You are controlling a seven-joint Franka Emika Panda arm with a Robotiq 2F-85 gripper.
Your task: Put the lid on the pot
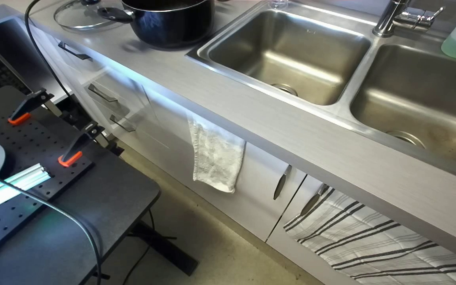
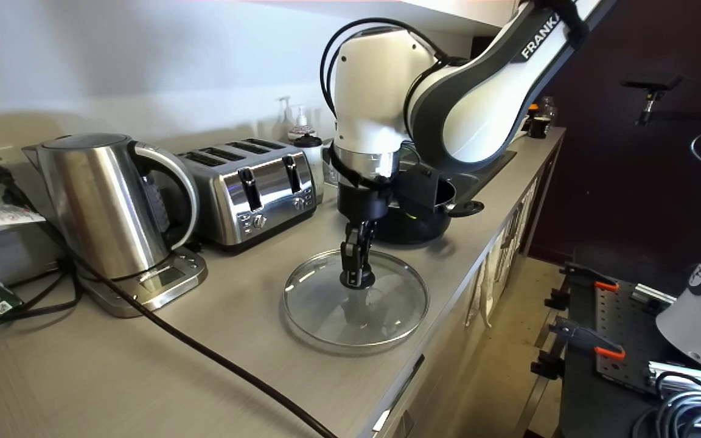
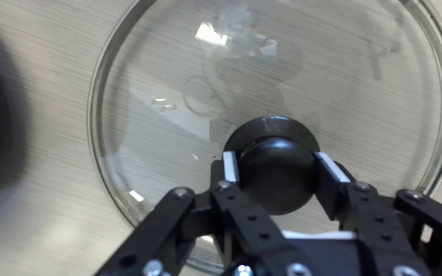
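Note:
The see-through glass lid (image 2: 387, 313) with its thin metal rim lies level at the counter, in front of the pot in this exterior view. It also shows in an exterior view (image 1: 79, 18) and fills much of the wrist view (image 3: 340, 76). My gripper (image 3: 278, 168) has its fingers on both sides of the lid's round black knob, pads against it. It points straight down in an exterior view (image 2: 358, 277). I cannot tell whether the rim touches the counter. The glossy black pot (image 1: 172, 25) stands uncovered beside the lid, partly hidden by my arm in an exterior view (image 2: 411, 228).
A pot handle (image 1: 115, 14) points toward the lid. A toaster (image 2: 265, 194) and a steel kettle (image 2: 104, 207) stand along the wall. A black cable (image 2: 216, 359) crosses the counter. A double steel sink (image 1: 291, 59) lies beyond the pot.

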